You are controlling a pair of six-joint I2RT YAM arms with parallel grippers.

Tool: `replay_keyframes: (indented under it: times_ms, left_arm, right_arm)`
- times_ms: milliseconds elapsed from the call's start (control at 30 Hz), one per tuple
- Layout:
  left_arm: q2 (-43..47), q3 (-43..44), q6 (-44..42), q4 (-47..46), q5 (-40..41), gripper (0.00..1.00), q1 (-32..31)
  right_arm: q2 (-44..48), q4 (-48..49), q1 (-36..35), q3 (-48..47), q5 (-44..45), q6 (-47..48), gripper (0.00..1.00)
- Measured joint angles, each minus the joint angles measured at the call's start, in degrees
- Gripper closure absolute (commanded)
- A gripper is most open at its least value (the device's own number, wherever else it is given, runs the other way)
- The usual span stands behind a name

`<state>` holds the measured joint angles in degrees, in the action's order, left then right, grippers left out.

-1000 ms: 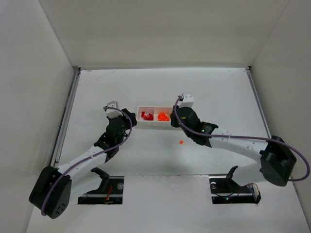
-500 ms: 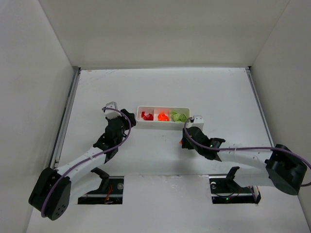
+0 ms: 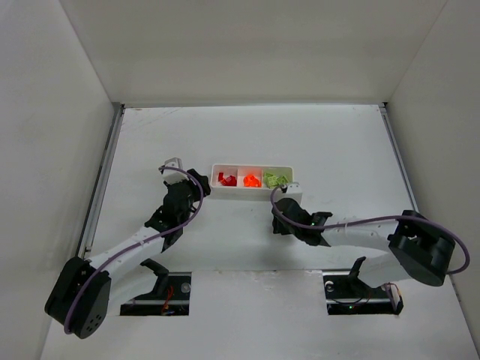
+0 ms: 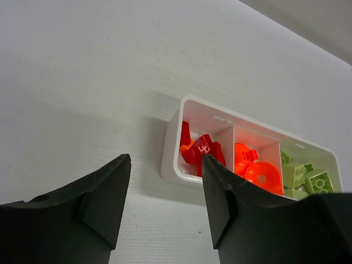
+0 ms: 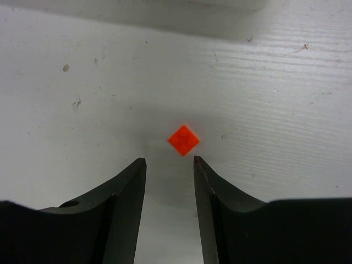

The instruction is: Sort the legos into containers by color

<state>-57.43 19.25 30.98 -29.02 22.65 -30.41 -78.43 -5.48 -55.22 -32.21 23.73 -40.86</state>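
Tray: a long white tray with three compartments lies flat and crosswise near the middle of the table.
Left compartment: red bricks lie in a loose heap. An orange piece lies among them against the end wall.
Middle compartment: orange bricks, one with a rounded top.
Right compartment: green bricks, pale yellow-green with studs showing.
Loose brick: a small orange loose brick lies flat on the table outside the tray, studs up. One corner is turned toward the right gripper. In the top view the right arm hides it.
Left gripper: is raised beside the tray's left end and looks along the tray. The jaws stand moderately apart and hold nothing. The tray's end wall shows through the gap, and I cannot tell whether a finger touches it.
Right gripper: sits low over the table on the near side of the tray, below its right compartment. The jaws have a narrow gap and are empty. The loose brick lies just beyond the tips, in line with the gap and a little toward the right-hand finger, touching neither.
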Motion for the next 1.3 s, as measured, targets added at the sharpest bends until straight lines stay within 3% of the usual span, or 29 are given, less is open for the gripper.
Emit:
replay_keyframes:
  times_ms: [267,567,900,1067,1300]
  left_arm:
    - [0.1,0.0,0.0,0.0,0.0,0.48,0.0]
    - [0.0,0.0,0.0,0.0,-0.1,0.48,0.0]
    - [-0.6,0.0,0.0,-0.1,-0.1,0.48,0.0]
    - [-0.6,0.0,0.0,-0.1,-0.2,0.48,0.1]
    - [-0.6,0.0,0.0,0.0,-0.2,0.48,0.2]
  right_arm:
    - [-4.2,1.6,0.0,-2.7,2.8,0.0,0.56]
    - [-7.9,2.1,-1.3,-5.2,6.8,0.6,0.68]
    - [-10.4,1.0,-3.1,-7.2,10.6,1.9,0.69]
    - [-12.6,-0.1,-4.6,-9.3,13.0,2.3,0.78]
    - [-10.3,-2.9,-5.2,-9.5,13.5,2.1,0.79]
